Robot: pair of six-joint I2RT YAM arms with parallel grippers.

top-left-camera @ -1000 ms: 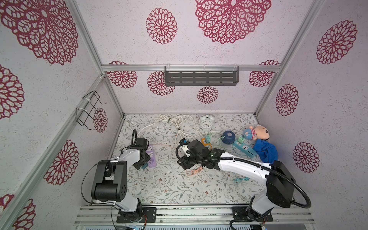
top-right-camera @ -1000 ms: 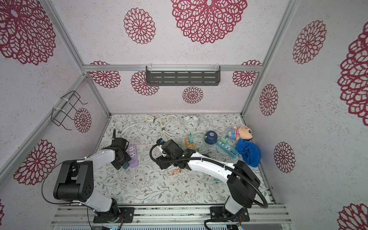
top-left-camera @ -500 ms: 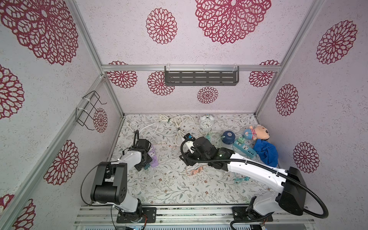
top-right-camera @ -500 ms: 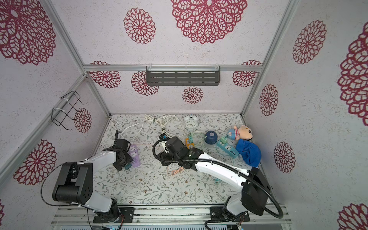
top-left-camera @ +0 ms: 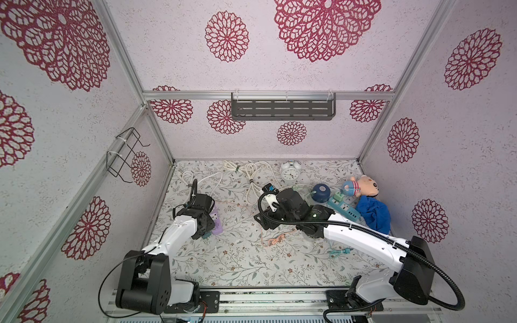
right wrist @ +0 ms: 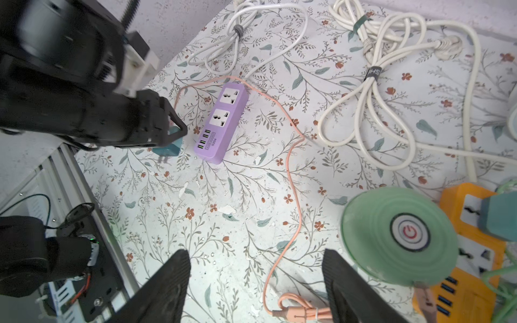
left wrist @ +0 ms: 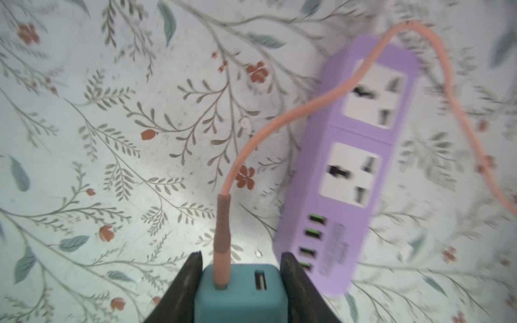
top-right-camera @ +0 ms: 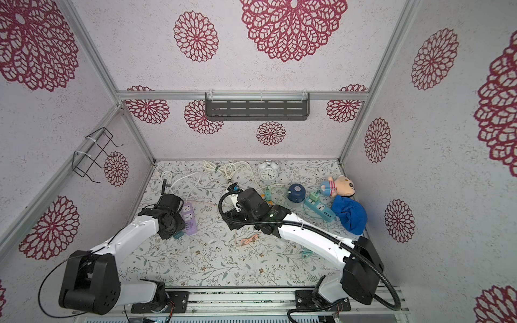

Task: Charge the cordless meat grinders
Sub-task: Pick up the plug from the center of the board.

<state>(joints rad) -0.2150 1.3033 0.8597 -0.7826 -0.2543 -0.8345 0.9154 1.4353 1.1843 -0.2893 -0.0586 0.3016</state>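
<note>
Floral mat (left wrist: pixel 112 112); cable (left wrist: pixel 257 139) across purple strip (left wrist: pixel 344 223)

Both top views high over the front edge of the floral table (top-left-camera: pixel 223 265), facing down toward its back edge — almost the same whole scene, left wrist view close above the purple power strip (left wrist: pixel 363 132), right wrist view farther off — shares that strip.

Finds navy blue grinder (top-right-camera: pixel 296 193) upright on worktop (top-right-camera: pixel 212 263), just beside blue power strip (top-right-camera: pixel 321 211). Finds teal adapter (top-right-camera: pixel 178 236) at left gripper (top-right-camera: pixel 176 233), just beside near end of purple power strip (top-right-camera: pixel 189 221).
</note>
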